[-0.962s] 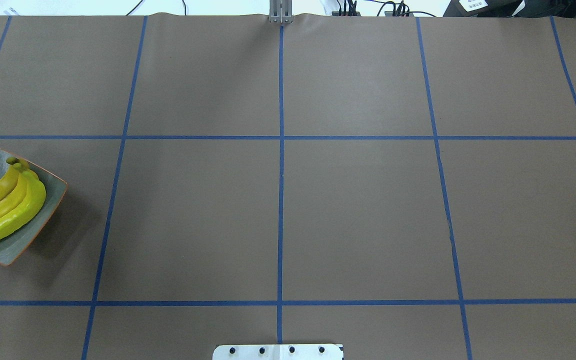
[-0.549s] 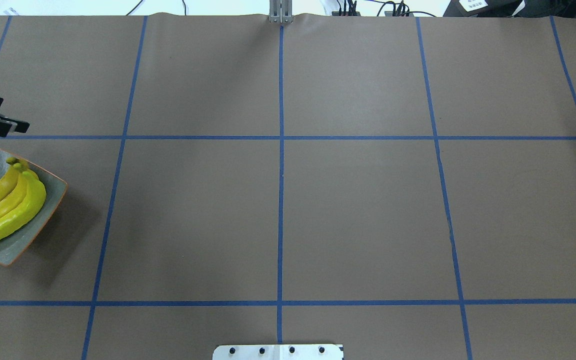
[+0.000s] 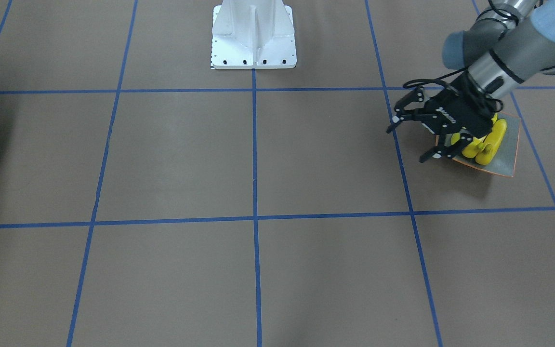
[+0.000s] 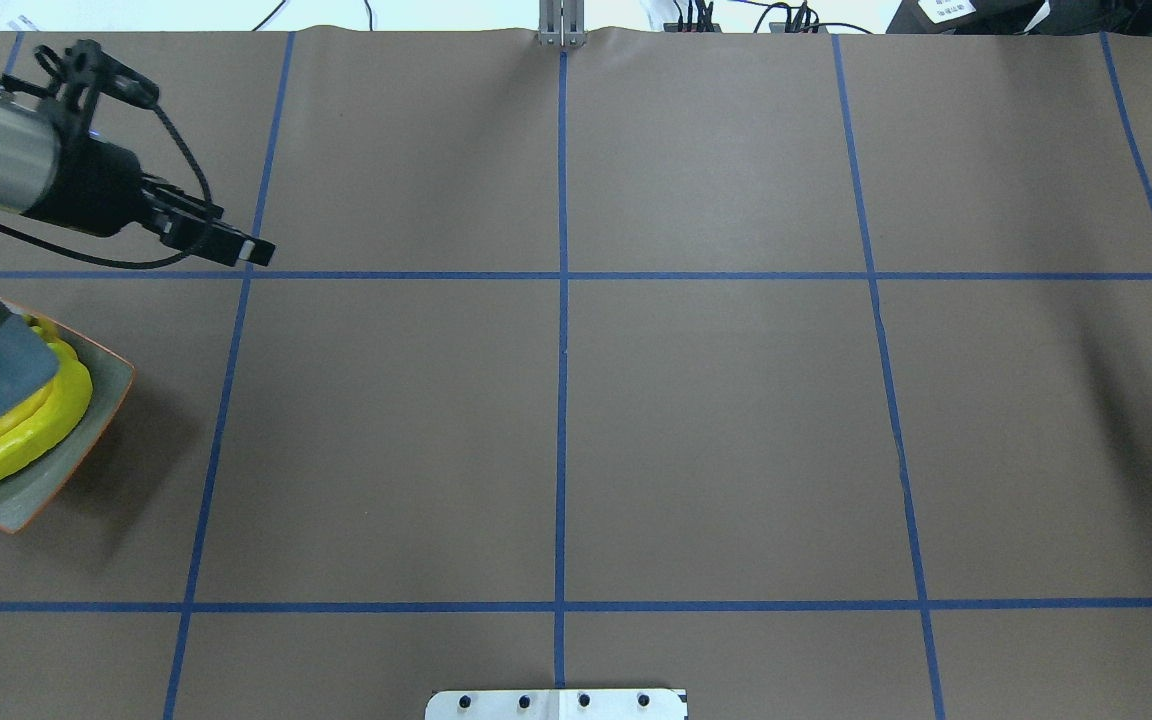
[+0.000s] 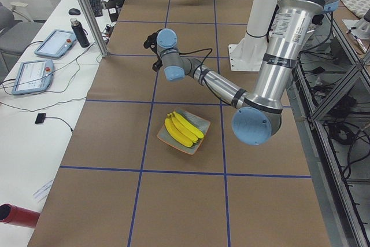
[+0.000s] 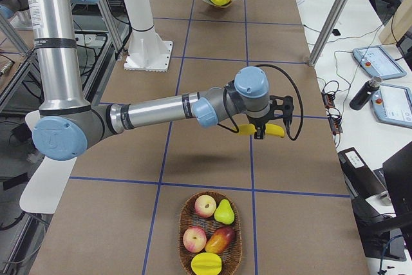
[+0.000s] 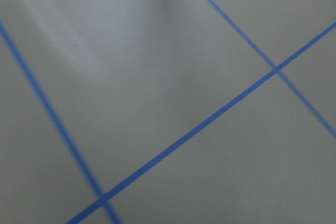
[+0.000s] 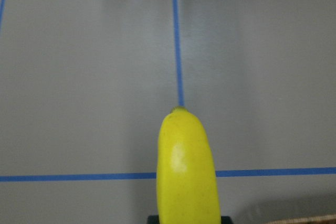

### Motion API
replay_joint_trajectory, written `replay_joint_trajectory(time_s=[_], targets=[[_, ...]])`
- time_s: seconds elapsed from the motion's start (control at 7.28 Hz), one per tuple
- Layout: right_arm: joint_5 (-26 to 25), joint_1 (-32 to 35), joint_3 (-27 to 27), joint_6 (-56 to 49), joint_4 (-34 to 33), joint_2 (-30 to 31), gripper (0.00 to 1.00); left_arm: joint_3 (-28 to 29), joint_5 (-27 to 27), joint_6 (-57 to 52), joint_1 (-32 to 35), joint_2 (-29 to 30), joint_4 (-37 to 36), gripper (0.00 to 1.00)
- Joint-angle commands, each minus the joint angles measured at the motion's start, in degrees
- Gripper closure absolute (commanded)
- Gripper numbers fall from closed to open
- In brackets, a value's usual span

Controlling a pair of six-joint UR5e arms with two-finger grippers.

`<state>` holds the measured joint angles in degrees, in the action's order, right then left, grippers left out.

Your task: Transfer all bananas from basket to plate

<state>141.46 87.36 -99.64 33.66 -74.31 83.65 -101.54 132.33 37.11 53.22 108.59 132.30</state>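
Exterior right: right pincer pinches 1 banana beyond the fruit basket; left pincer spread near plate.

Four bananas, one plate, one basket

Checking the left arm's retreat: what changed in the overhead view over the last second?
The left end effector moved off the plate's far corner, forward and then toward the table's middle, open and empty. The three bananas and the plate stayed put.
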Motion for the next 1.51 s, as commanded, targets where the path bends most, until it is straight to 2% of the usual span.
replay_joint_trajectory(time_s=[0.0,0.27,0.55,0.69,0.82,1.1,1.37], targets=[[-0.7,-7.4,-3.2,16.8,0.0,-6.4,1.00,-0.1,-0.1,11.2,-5.9,7.8,0.1,0.00],[-6.0,-15.4,-8.1,33.9,0.0,-11.5,1.00,0.0,-0.3,20.2,-8.6,13.4,0.1,0.00],[-9.6,-24.8,-10.0,51.2,0.2,-19.0,1.00,-0.3,-0.3,20.8,-9.9,14.4,0.1,0.00],[-13.0,-29.7,-11.5,55.0,0.3,-20.4,1.00,-0.9,-0.3,20.9,-10.0,14.5,0.1,0.00],[-13.7,-33.7,-12.3,55.6,0.2,-21.5,1.00,-1.4,-0.2,21.2,-10.1,14.6,0.1,0.00],[-19.9,-40.5,-12.4,60.7,0.3,-26.0,1.00,-4.6,-0.2,28.7,-12.3,14.9,1.5,0.00],[-21.2,-43.3,-12.8,63.3,0.3,-29.3,1.00,-4.1,-0.3,31.0,-13.2,15.3,3.7,0.00]])
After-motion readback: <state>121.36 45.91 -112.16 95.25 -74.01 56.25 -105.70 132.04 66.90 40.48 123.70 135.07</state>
